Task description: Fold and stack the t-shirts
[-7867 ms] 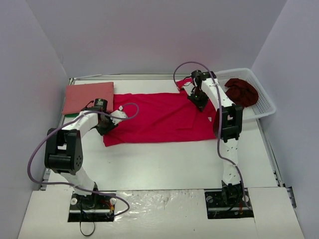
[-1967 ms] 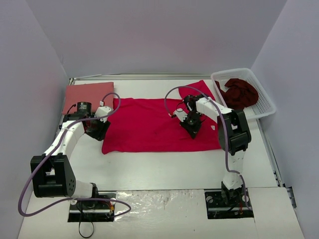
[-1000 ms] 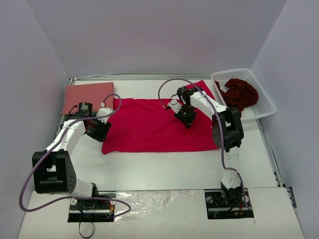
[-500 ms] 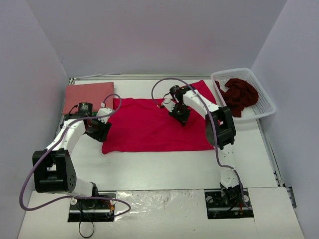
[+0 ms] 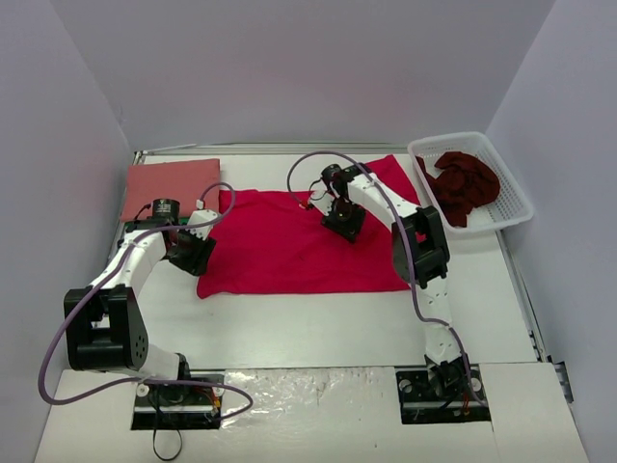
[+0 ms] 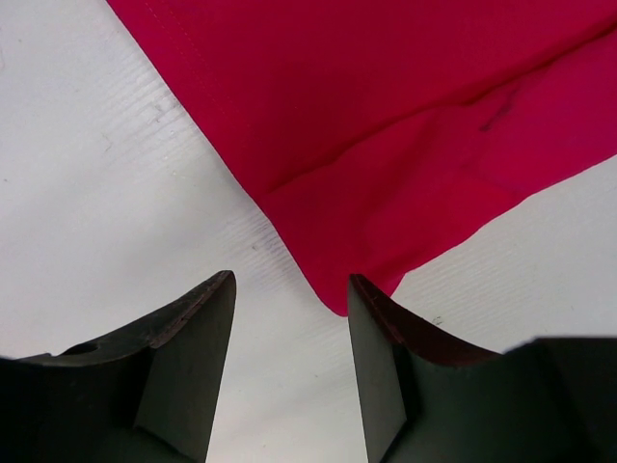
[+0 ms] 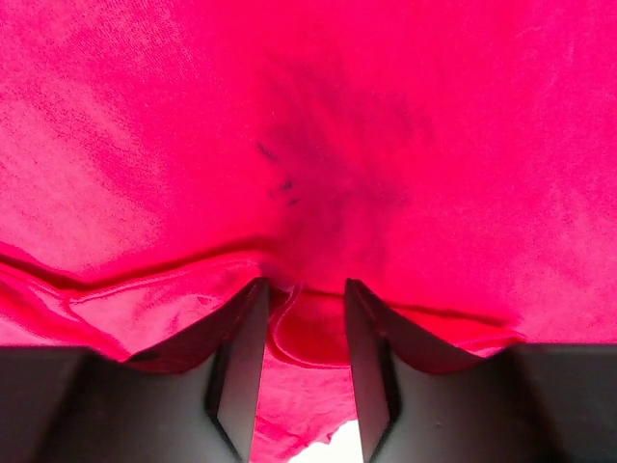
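The bright crimson t-shirt lies spread flat across the middle of the table. My right gripper presses down on its upper middle. In the right wrist view the jaws stand partly apart astride a small raised fold of crimson cloth. My left gripper is low at the shirt's near left corner, open and empty, with that corner just beside its right finger. The salmon-red shirt lies folded at the back left. The dark maroon shirt is bunched in the basket.
The white lattice basket stands at the back right against the wall. Grey walls close in the table on the left, back and right. Bare white table lies between the shirt and the arm bases.
My right gripper has slid left and slightly toward the front across the crimson shirt, and the shirt's near right edge has drawn in leftward. The left gripper has risen a little and moved slightly toward the front.
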`<state>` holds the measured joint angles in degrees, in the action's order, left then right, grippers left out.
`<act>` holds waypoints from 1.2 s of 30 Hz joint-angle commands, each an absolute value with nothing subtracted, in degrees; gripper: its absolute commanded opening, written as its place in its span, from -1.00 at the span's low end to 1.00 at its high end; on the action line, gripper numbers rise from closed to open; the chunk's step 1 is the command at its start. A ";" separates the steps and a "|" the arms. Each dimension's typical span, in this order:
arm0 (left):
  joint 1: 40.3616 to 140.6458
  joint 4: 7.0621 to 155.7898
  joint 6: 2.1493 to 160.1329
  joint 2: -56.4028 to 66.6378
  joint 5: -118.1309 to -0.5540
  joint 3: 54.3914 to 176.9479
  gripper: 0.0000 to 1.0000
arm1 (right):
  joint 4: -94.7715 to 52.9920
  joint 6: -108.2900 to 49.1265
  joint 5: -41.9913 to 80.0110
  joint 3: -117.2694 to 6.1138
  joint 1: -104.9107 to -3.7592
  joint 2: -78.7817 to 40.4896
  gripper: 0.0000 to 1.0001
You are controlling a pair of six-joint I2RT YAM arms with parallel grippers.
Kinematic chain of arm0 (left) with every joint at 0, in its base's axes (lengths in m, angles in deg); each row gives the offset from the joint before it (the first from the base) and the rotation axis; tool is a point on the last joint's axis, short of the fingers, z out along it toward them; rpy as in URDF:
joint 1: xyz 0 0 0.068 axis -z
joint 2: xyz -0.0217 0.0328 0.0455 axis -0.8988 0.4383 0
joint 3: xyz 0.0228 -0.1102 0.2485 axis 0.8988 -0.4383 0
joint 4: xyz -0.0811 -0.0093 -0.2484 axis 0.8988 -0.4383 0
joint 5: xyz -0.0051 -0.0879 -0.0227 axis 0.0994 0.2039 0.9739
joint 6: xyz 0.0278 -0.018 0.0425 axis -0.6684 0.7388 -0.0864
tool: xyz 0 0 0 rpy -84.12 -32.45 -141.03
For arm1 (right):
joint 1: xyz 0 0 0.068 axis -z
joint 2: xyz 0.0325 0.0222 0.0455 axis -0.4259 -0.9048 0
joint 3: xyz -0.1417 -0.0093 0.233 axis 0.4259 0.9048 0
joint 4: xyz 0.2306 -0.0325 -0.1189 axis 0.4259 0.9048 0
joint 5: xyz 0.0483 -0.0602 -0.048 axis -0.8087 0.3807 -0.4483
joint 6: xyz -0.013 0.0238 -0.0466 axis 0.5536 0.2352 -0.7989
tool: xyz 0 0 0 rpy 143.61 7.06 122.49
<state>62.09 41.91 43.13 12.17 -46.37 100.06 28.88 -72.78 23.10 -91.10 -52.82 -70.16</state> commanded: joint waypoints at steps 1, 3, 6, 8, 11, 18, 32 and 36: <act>61.72 40.48 42.58 11.89 -45.28 101.24 -0.03 | 31.87 -73.40 25.51 -92.97 -53.60 -69.55 -0.28; 61.72 40.30 42.58 11.89 -45.28 101.33 -0.03 | 31.86 -73.75 25.33 -93.23 -53.77 -69.11 -0.19; 61.63 40.12 42.58 11.63 -45.28 101.42 -0.03 | 31.25 -74.01 24.90 -94.20 -53.95 -69.11 -0.18; 61.72 40.12 42.58 11.54 -45.54 101.42 -0.03 | 30.37 -74.10 24.19 -94.64 -54.12 -68.94 -0.18; 61.72 40.21 42.58 11.27 -45.81 101.16 -0.03 | 27.83 -73.84 23.31 -94.73 -54.56 -68.50 -0.17; 61.72 39.60 41.97 11.19 -45.28 101.60 -0.03 | 20.89 -70.85 26.29 -92.98 -54.13 -60.44 -0.13; 66.72 36.08 30.46 9.34 -49.32 97.47 0.09 | 19.13 -64.27 27.27 -59.59 -42.71 -30.11 0.12; 69.27 38.80 30.10 9.95 -50.55 95.27 -0.09 | 17.45 -62.59 25.24 -53.08 -41.47 -25.70 -0.83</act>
<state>67.99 38.33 32.83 10.92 -48.97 95.86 17.76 -65.13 27.01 -55.84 -41.11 -28.50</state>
